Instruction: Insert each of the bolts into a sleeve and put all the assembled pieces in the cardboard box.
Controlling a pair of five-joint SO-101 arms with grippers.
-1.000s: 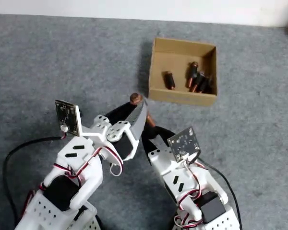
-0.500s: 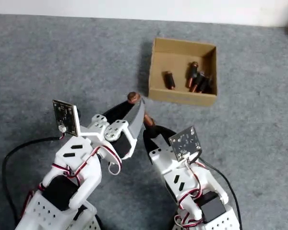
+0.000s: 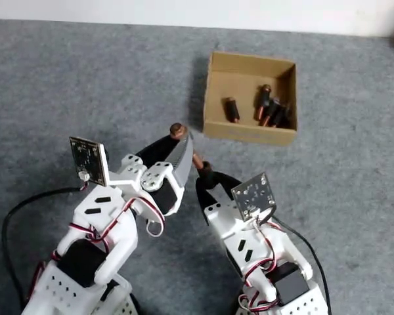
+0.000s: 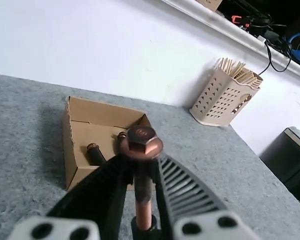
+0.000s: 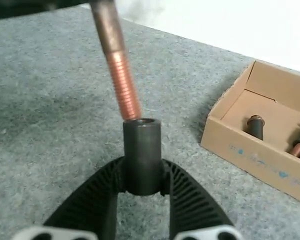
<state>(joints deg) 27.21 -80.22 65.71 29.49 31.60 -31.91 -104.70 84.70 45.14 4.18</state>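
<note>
near the cardboard box [image 3: 248, 133], the left gripper [image 4: 141, 167] clamped a copper bolt [image 4: 141, 144], tip at the mouth of the black sleeve [image 5: 141, 150] pinched by the right gripper [image 5: 142, 175]. a tilted bolt could jam on its rim.

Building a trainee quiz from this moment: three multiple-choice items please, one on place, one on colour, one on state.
1. The bolt's threaded tip is: A at the sleeve's mouth; B far beside it; C through its far end.
2. The sleeve is: A white; B copper; C black.
3. The left gripper is: A open; B shut on the bolt; C shut on the sleeve.
1 A: the tip meets the mouth in the right wrist view. 2 C: black beside the copper bolt. 3 B: its jaws clamp the shank.
</note>
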